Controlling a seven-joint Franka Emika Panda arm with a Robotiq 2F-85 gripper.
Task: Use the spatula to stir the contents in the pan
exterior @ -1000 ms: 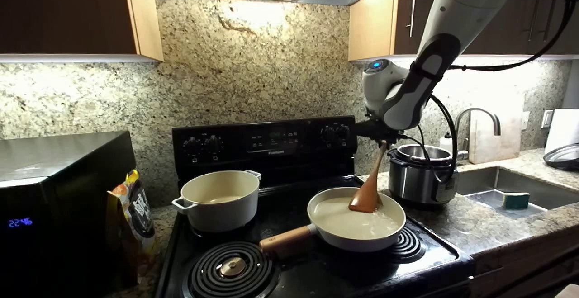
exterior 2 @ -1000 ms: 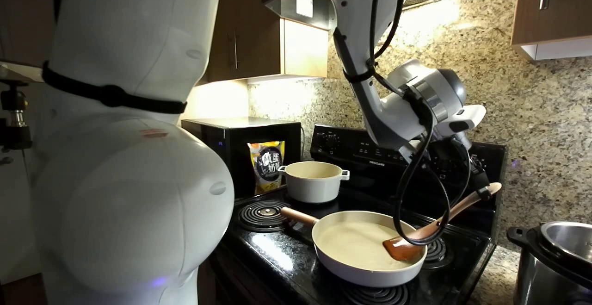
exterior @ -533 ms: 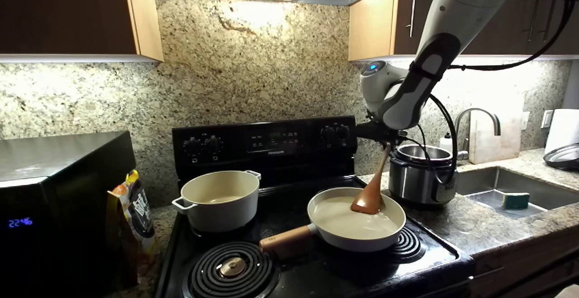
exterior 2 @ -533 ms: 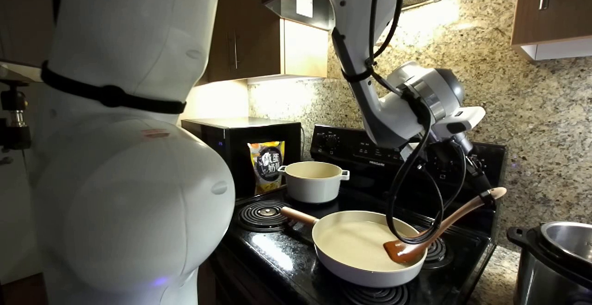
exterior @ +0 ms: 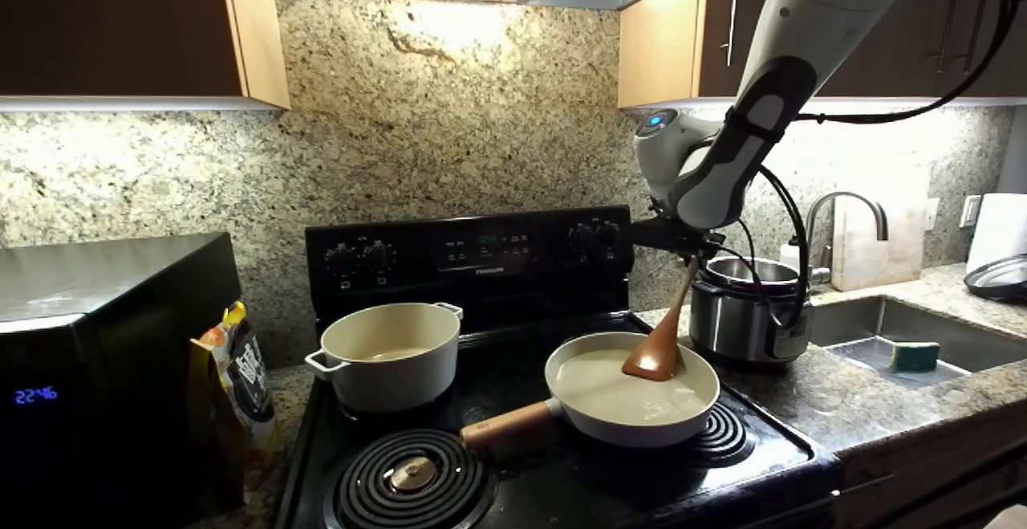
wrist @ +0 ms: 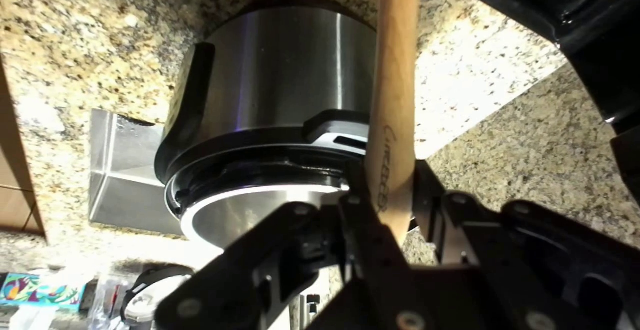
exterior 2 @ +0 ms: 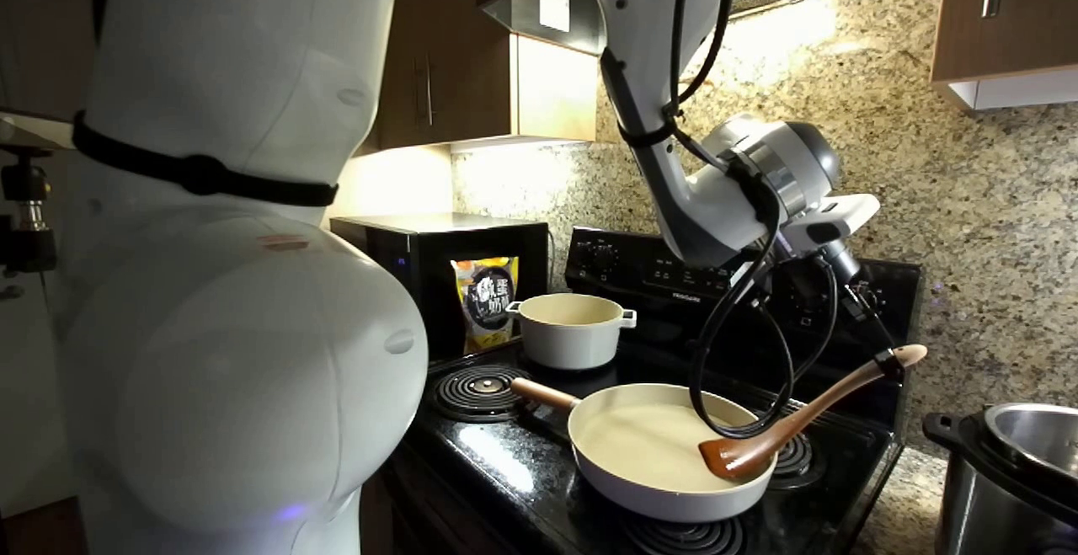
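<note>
The black two-fingered tool (wrist: 391,182) pinches the orange-brown wooden spatula (exterior 2: 810,414) high, presumably for reach. Its blade (exterior 2: 729,459) lies inside the round cream-white pan (exterior 2: 665,504), likely for stirring.

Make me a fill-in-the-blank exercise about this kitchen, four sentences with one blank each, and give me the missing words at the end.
The gripper grasps the spatula by its ____.
Of the pan and the deep pot, the one with the spatula's blade inside it is the ____.
The deep pot has ____ side handles.
The sponge is in the ____.

Missing words: handle; pan; two; sink.
</note>
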